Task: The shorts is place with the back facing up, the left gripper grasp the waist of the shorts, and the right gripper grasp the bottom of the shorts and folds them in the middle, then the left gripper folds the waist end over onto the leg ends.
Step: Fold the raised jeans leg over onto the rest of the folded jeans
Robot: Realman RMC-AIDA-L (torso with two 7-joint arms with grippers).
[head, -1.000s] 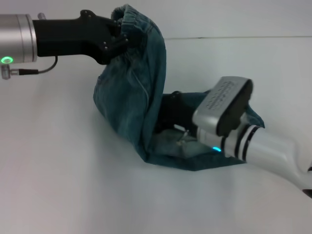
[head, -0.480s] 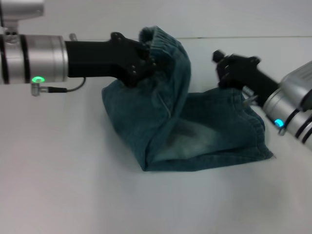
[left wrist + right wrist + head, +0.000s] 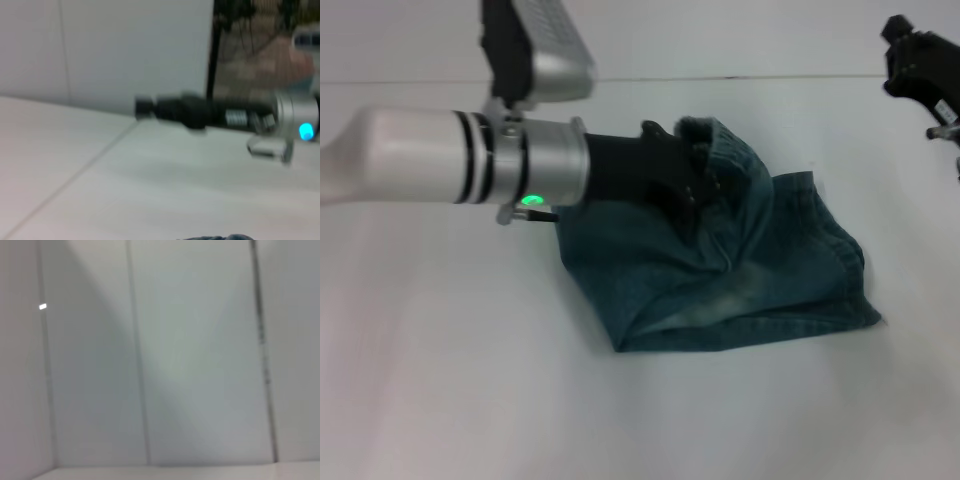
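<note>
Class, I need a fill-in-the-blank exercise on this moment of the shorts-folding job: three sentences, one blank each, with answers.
1. The left tool grips the shorts by the ______.
2. The right tool, far from the shorts, holds ______.
3. The shorts are made of blue ______ and lie on a white table.

Missing words: waistband; nothing; denim
</note>
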